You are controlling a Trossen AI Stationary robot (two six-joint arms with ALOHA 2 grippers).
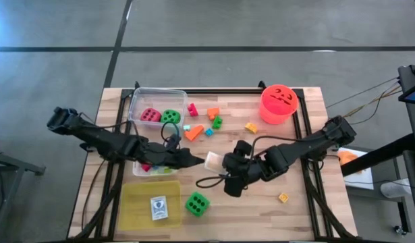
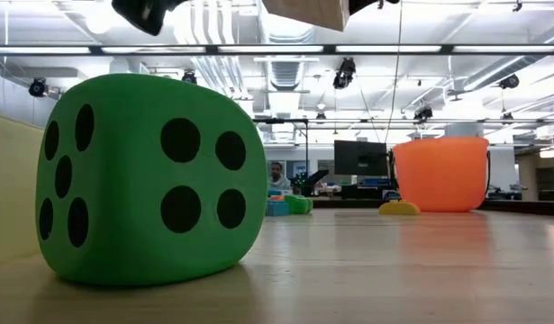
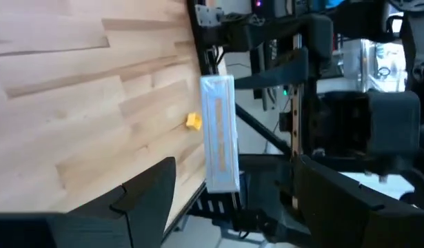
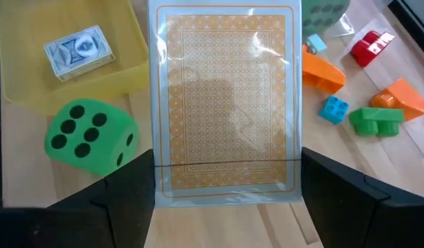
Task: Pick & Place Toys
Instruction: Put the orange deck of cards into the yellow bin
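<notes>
A flat pack of cards [image 4: 225, 103], orange-patterned under clear wrap, hangs over the table's middle [image 1: 212, 160] with my right gripper [image 4: 227, 176] shut on it. My left gripper [image 1: 196, 162] stands open just left of the pack; in its wrist view the pack [image 3: 219, 131] shows edge-on between its fingers, apart from both. A green die [image 1: 197, 204] rests on the table near the front. Bright blocks [image 1: 206, 121] lie scattered at the back. A yellow block [image 1: 283, 198] lies front right. My right gripper pinches the pack's two long edges [image 4: 160, 176] between its two fingers, near one short end. The fingers come slanting down from the table's right. The pack sticks out ahead of them, its patterned face toward the wrist camera, lifted clear of the table.
A clear tub [image 1: 156, 111] at the back left holds a pink and a green die. A second clear tub [image 1: 153, 169] sits under my left arm. A yellow tray [image 1: 143, 202] at the front left holds a small card box [image 1: 158, 208]. A red-orange bucket [image 1: 279, 102] stands back right.
</notes>
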